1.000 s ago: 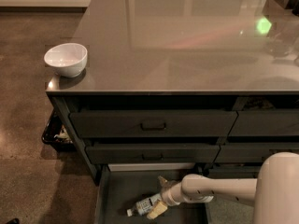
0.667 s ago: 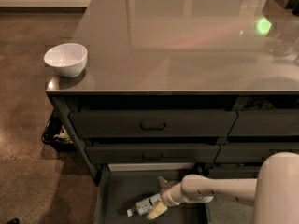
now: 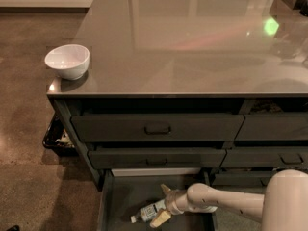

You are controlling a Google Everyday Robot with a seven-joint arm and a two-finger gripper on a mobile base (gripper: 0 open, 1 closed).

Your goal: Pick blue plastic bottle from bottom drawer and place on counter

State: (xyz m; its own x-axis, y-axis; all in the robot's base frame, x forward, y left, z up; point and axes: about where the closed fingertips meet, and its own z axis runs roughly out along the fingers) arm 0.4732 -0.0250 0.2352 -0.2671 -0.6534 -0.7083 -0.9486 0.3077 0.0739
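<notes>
The blue plastic bottle (image 3: 146, 212) lies on its side in the open bottom drawer (image 3: 120, 198), white cap pointing left. My gripper (image 3: 162, 204) reaches into the drawer from the right, low over the drawer floor. It is open, with one finger (image 3: 165, 189) behind the bottle's rear end and the other finger (image 3: 160, 219) in front of it. The bottle rests on the drawer floor. The counter (image 3: 183, 42) is the glossy grey-brown top above the drawers.
A white bowl (image 3: 67, 60) stands on the counter's front left corner. Two shut handled drawers (image 3: 156, 128) sit above the open one. A dark basket (image 3: 55, 136) stands on the floor left of the cabinet. My white arm (image 3: 284, 201) fills the bottom right.
</notes>
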